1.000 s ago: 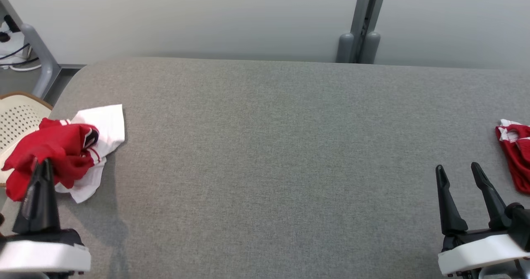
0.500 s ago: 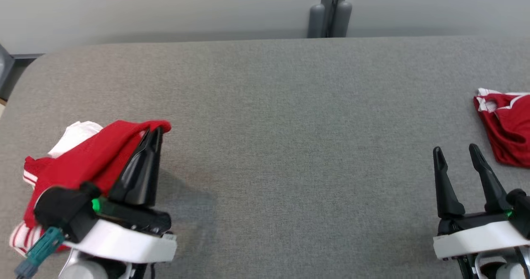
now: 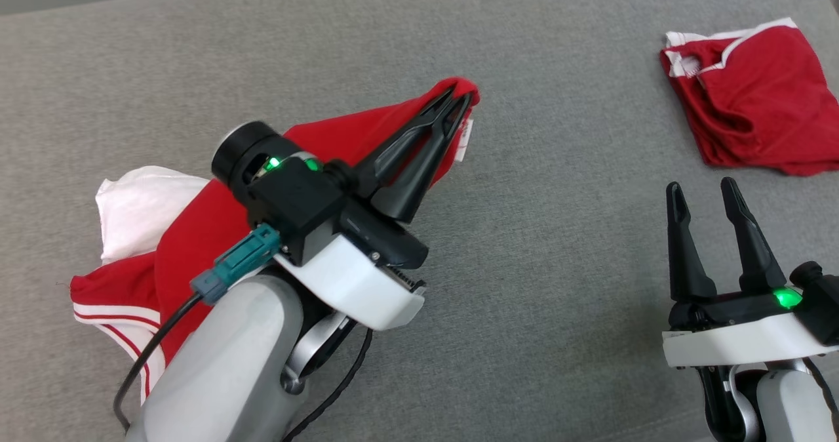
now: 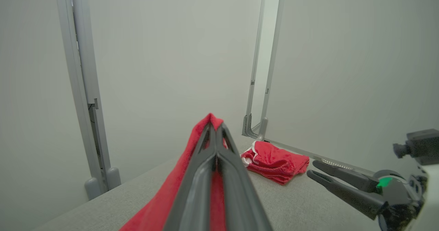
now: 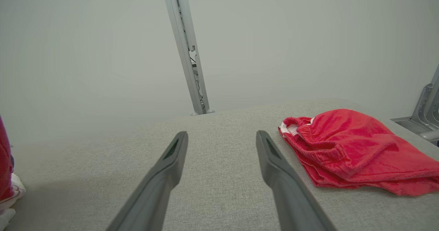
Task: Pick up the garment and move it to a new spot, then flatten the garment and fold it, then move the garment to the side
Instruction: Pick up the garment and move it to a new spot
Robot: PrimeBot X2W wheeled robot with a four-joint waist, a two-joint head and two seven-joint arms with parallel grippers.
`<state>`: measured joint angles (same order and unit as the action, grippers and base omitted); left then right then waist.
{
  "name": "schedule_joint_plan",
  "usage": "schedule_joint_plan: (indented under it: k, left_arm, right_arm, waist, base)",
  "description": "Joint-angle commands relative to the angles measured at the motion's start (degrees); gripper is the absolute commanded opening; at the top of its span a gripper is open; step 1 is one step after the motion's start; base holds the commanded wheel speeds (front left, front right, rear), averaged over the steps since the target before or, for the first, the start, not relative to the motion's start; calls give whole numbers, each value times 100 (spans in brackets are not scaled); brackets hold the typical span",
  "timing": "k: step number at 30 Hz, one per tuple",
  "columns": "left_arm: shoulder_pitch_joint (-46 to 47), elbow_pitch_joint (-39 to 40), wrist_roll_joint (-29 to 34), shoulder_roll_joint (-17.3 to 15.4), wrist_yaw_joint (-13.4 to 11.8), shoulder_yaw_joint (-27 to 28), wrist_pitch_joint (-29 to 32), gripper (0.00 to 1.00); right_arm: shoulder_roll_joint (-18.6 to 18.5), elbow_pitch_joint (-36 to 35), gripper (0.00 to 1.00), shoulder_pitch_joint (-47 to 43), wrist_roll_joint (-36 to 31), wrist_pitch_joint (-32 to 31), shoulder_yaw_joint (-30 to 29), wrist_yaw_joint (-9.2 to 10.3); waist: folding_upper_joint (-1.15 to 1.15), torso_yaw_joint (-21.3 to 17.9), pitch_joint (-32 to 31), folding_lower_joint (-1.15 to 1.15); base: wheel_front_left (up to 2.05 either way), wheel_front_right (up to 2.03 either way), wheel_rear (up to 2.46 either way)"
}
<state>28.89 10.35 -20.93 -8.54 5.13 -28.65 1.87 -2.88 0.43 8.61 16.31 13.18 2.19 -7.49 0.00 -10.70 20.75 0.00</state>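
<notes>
My left fingers [image 3: 419, 141] pinch a raised corner of the crumpled red, white-trimmed garment [image 3: 190, 232]; my right fingers [image 3: 682, 248] stand wide.

The red garment [image 3: 187, 232] is soft matt cloth with white trim, the table [image 3: 537, 232] is covered in rough grey woven fabric, and the left gripper [image 3: 459, 101] has smooth, slightly glossy black plastic fingers [image 3: 406, 173].

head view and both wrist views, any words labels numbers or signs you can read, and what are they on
No text can be read in any of the views.
White tag on the red garment, beside the left claw: too small to read.
Green lights on both wrists: plain lights, no characters.
</notes>
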Motion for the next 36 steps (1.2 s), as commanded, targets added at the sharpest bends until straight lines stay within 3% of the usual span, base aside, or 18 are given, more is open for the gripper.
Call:
schedule_joint_plan:
  k: [1,12,13,14,22,36]
  left_arm:
    - [150,-35,16,-8,42,-12,-39,0]
    - [457,-1345,-169,-97,168,-416,261,0]
    - [441,-1416,-206,-85,176,-436,247,36]
    - [416,-1481,-196,-90,182,-472,242,100]
    - [101,-1550,-336,-108,128,-518,-198,100]
    - [-772,-1743,-823,-738,-670,1033,-1341,100]
  right_arm:
    - [-11,35,100,84,35,59,-27,0]
    - [-10,278,100,306,358,215,54,0]
    - [-10,273,100,318,354,213,33,0]
    - [-9,272,100,317,330,214,12,0]
    - [-16,335,100,300,-109,211,-107,0]
    - [-16,334,100,-21,-508,-131,-311,0]
  waist:
    - [0,-417,409,0]
    - [0,-632,868,0]
    - [0,-601,854,0]
    - [0,-557,824,0]
    - [0,-54,383,0]
    - [0,814,-514,0]
  base:
    - [0,0,0]
    - [0,0,0]
    - [0,0,0]
    - [0,0,0]
    - [0,0,0]
    - [0,0,0]
